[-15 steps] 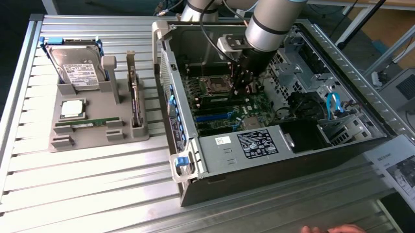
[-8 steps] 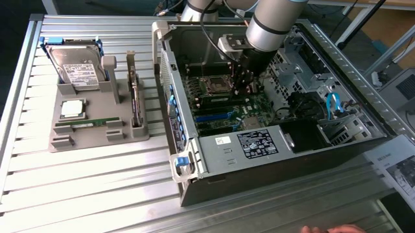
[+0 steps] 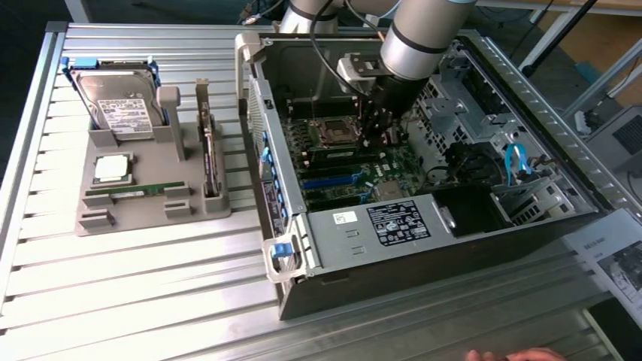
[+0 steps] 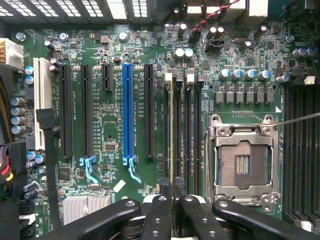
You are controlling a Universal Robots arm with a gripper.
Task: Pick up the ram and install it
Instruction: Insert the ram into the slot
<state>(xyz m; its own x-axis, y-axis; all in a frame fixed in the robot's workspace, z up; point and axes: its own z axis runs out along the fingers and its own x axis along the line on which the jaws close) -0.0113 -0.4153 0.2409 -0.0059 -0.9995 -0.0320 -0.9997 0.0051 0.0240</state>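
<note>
My gripper [image 4: 172, 194] is shut on the ram [image 4: 172, 130], which I see edge-on as a thin strip running straight out from between the fingertips [image 4: 161, 200]. The strip lies along one of the black memory slots [image 4: 185, 130] beside the empty processor socket [image 4: 242, 159]. Whether it sits in the slot or hovers over it, I cannot tell. In the exterior view the gripper [image 3: 380, 139] reaches down into the open computer case [image 3: 422, 218], right over the motherboard [image 3: 346, 169].
On the exterior view's left, a grey holder [image 3: 101, 219] carries a hard drive [image 3: 119, 105], a silver processor chip [image 3: 113, 168], a green stick [image 3: 135, 192] and a dark expansion card [image 3: 207, 143]. Case walls and cables surround the arm. A hand [image 3: 512, 355] shows at the near table edge.
</note>
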